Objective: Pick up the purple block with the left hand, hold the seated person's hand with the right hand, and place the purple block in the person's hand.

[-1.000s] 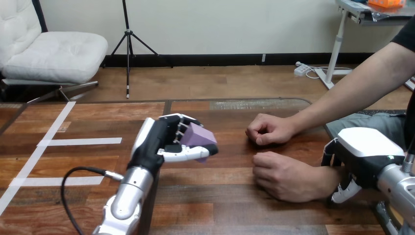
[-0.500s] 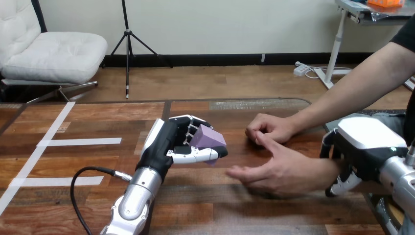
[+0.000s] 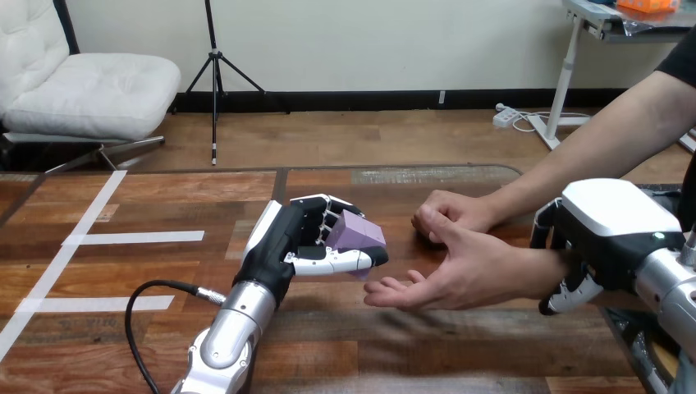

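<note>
My left hand (image 3: 281, 240) hovers over the middle of the table, shut on the purple block (image 3: 358, 231), which is pinched between thumb and fingers. Just right of the block, the person's near hand (image 3: 454, 275) is held open, palm up, fingertips almost under the block. My right hand (image 3: 608, 235) sits over that arm's wrist, with its fingers (image 3: 565, 296) on the wrist's far side and its thumb on the near side. The person's far hand (image 3: 449, 213) rests as a loose fist on the table behind it.
White tape strips (image 3: 135, 238) mark the wooden table (image 3: 164, 197) at the left. A black cable (image 3: 156, 289) loops beside my left forearm.
The person's near hand opened from a fist, turned palm up and rose off the table. My right hand lifted with its wrist. My left hand carried the block slightly rightward toward the palm.
</note>
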`<move>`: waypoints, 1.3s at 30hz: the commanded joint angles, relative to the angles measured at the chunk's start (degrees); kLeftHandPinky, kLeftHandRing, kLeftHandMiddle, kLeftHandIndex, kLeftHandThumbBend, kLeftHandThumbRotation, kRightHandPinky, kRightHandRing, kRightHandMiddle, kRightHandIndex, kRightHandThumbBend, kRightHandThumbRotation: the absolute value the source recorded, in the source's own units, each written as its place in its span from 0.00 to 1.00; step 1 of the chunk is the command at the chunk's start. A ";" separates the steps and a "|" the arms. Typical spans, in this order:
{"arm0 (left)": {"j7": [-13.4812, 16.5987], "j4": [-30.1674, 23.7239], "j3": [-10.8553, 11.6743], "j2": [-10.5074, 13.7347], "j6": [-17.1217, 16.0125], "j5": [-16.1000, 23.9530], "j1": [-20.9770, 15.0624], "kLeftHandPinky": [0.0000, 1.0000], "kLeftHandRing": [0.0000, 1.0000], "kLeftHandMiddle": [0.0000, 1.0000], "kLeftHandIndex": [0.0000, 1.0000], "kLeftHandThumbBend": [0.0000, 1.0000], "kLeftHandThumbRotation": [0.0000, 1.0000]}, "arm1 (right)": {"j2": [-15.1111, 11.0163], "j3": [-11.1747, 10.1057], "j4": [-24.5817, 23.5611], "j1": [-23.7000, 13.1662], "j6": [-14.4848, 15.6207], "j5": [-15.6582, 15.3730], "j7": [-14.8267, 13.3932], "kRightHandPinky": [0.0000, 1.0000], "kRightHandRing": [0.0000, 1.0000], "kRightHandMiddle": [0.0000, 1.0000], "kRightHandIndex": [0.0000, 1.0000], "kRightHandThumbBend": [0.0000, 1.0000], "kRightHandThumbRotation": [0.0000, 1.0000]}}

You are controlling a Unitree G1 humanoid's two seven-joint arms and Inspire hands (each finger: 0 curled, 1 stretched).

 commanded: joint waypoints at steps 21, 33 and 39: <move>-1.36 -2.48 1.66 -1.24 -0.25 -1.11 -2.37 0.32 0.38 0.45 0.48 0.84 0.14 | -1.45 -2.26 -5.82 -4.67 -0.58 -1.04 0.25 0.35 0.42 0.50 0.51 0.84 0.00; -1.57 -2.29 1.65 -1.08 -0.02 -0.78 -2.69 0.32 0.38 0.46 0.48 0.83 0.14 | -1.22 -2.53 -7.88 -5.42 -0.31 -1.73 0.62 0.33 0.40 0.47 0.49 0.85 0.00; -2.39 -2.17 2.14 -1.33 0.26 -1.45 -2.76 0.32 0.38 0.46 0.48 0.83 0.13 | -1.29 -2.45 -8.71 -5.78 -0.19 -2.13 1.07 0.34 0.41 0.48 0.50 0.84 0.00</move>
